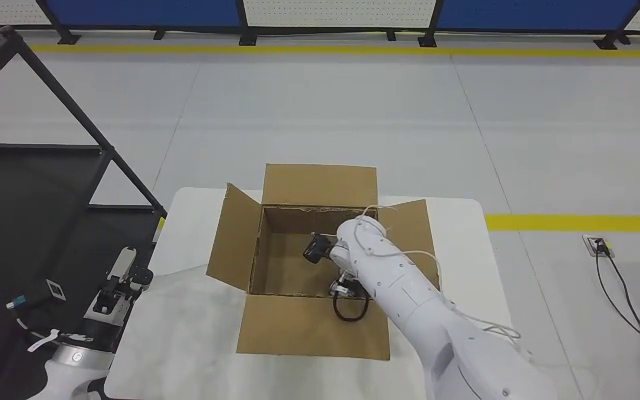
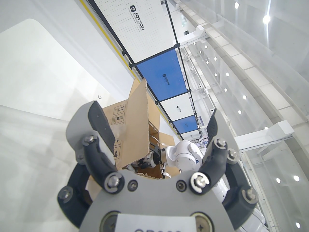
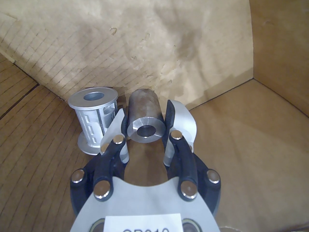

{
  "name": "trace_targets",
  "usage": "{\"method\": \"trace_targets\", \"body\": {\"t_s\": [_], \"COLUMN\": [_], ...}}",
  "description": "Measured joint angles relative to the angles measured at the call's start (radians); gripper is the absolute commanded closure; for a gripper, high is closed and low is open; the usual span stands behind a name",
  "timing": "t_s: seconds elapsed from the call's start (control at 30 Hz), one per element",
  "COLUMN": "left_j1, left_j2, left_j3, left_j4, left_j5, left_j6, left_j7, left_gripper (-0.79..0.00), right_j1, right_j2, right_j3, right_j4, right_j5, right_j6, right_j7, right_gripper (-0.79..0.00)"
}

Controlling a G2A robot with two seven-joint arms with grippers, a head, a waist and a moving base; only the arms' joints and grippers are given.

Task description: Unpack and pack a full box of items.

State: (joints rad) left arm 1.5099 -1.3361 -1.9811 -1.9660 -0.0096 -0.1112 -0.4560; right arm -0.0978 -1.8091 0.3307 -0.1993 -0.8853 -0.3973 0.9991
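The open cardboard box (image 1: 318, 185) stands in the middle of the white table (image 1: 190, 330). My right arm (image 1: 375, 255) goes down into it. Inside, my right gripper (image 3: 146, 111) is open around a dark steel cylinder (image 3: 144, 114) with a bored hole, its fingers not yet pressed on the sides, close to the box wall (image 3: 144, 25). A silver flanged spool (image 3: 93, 112) stands upright on the box floor, right beside the cylinder. My left gripper (image 1: 125, 268) rests at the table's left edge, apart from the box. In the left wrist view that gripper (image 2: 154, 112) is open with nothing in it.
All the box flaps are folded outward; the left flap (image 2: 137, 121) rises between my left gripper and the box interior. A black frame (image 1: 60, 160) stands left of the table. Bare table surface lies on both sides of the box.
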Motion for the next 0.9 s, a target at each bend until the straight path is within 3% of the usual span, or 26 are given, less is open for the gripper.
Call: {"method": "trace_targets", "body": {"t_s": [0.03, 0.57, 0.9], "left_j1": [0.0, 0.0, 0.0], "left_j2": [0.0, 0.0, 0.0], "left_j3": [0.0, 0.0, 0.0], "left_j4": [0.0, 0.0, 0.0], "left_j5": [0.0, 0.0, 0.0], "left_j6": [0.0, 0.0, 0.0], "left_j7": [0.0, 0.0, 0.0], "left_gripper": [-0.785, -0.785, -0.785], "right_j1": [0.0, 0.032, 0.006], "right_j2": [-0.001, 0.015, 0.062], "right_j3": [0.001, 0.018, 0.036], "right_j4": [0.005, -0.007, -0.182], "right_j5": [-0.001, -0.044, -0.1], "right_j6": [-0.003, -0.04, 0.031], "right_j7": [-0.003, -0.165, -0.225], "right_gripper": [0.0, 0.0, 0.0]}}
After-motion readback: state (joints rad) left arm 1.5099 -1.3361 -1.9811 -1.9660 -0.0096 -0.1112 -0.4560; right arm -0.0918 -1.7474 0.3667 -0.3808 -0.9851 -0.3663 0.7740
